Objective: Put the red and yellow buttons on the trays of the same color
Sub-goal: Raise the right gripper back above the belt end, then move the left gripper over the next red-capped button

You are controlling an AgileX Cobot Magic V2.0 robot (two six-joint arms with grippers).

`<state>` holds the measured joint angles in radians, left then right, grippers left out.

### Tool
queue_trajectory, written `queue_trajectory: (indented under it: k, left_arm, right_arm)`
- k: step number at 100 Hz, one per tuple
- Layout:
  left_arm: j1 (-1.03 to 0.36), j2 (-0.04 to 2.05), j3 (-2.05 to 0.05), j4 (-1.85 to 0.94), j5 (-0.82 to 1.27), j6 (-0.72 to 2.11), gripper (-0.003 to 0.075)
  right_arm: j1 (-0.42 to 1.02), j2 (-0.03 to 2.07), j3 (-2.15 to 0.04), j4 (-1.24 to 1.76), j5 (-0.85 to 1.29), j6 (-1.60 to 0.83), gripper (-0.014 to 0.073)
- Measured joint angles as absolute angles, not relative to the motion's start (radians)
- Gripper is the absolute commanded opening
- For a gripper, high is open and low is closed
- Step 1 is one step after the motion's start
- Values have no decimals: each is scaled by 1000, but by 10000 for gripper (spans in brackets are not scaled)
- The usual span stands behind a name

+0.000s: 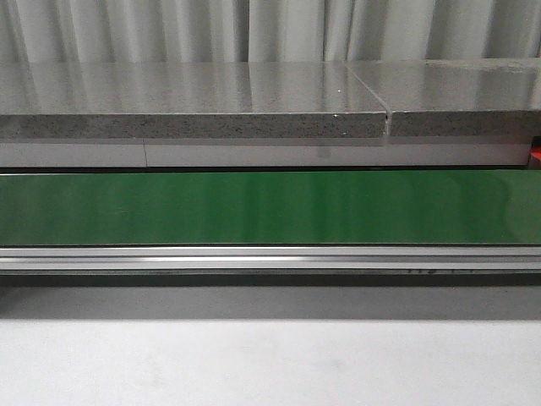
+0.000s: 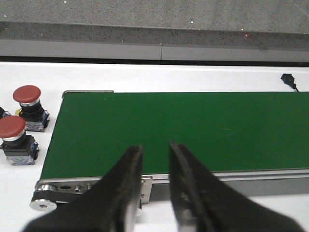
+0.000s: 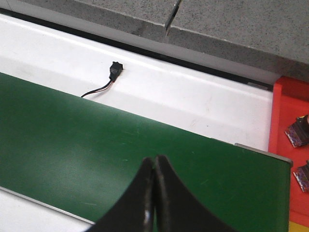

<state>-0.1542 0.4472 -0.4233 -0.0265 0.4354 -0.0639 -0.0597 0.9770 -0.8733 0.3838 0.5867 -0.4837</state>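
Left pincer [image 2: 155,147] was held parted, nothing between fingers, poised at near edge of green conveyor belt [image 2: 193,130], judged ready for pick. Right pincer [image 3: 154,162] was clenched on nothing above belt's other end. Two red buttons [image 2: 19,135] were stood on white surface [image 2: 145,77] just beside belt end, untouched. Red tray [image 3: 289,125] was seen past belt's far end, holding small parts. Edge of yellow tray was made out. Small black plug with wire [image 3: 114,71] was left beyond belt, clear of path.

From my console I see pale grey curtains [image 1: 254,30] hanging in folds at twelve o'clock. Below them runs a speckled grey stone counter [image 1: 194,106], its glossy top catching soft reflections, with a seam toward two o'clock. The white desk [image 1: 270,355] fills six o'clock.
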Motion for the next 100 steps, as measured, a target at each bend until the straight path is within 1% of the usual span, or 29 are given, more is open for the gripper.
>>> queue_trajectory:
  k: [3, 8, 10, 15, 30, 38, 52, 69, 86, 100]
  left_arm:
    - [-154, 447, -423, -27, 442, -64, 507]
    - [-154, 447, -423, -27, 450, -64, 583]
    - [-154, 447, -423, -27, 452, -64, 604]
    - [-154, 447, -423, -27, 455, -64, 626]
    - [-154, 447, -421, -27, 456, -68, 620]
    - [-147, 447, -421, -18, 458, -116, 620]
    - [-77, 496, -460, 44, 510, -236, 620]
    - [59, 657, -598, 68, 552, -310, 620]
    - [198, 852, -750, -26, 575, -326, 620]
    - [260, 1017, -841, -79, 579, -326, 620]
  right_arm:
    - [-60, 977, -873, 384, 587, -484, -68]
    - [-60, 977, -873, 384, 587, -484, -68]
    - [-60, 977, -873, 384, 587, -484, -68]
    - [-60, 977, -873, 384, 587, -484, -68]
    - [-60, 977, -873, 384, 587, -484, -68]
    - [-60, 977, -873, 384, 587, -484, -68]
    - [-60, 977, -873, 384, 587, -484, -68]
    - [-60, 977, -873, 384, 587, -484, -68]
    - [-60, 977, -873, 384, 587, -484, -68]
    - [-60, 977, -873, 384, 587, -484, -68]
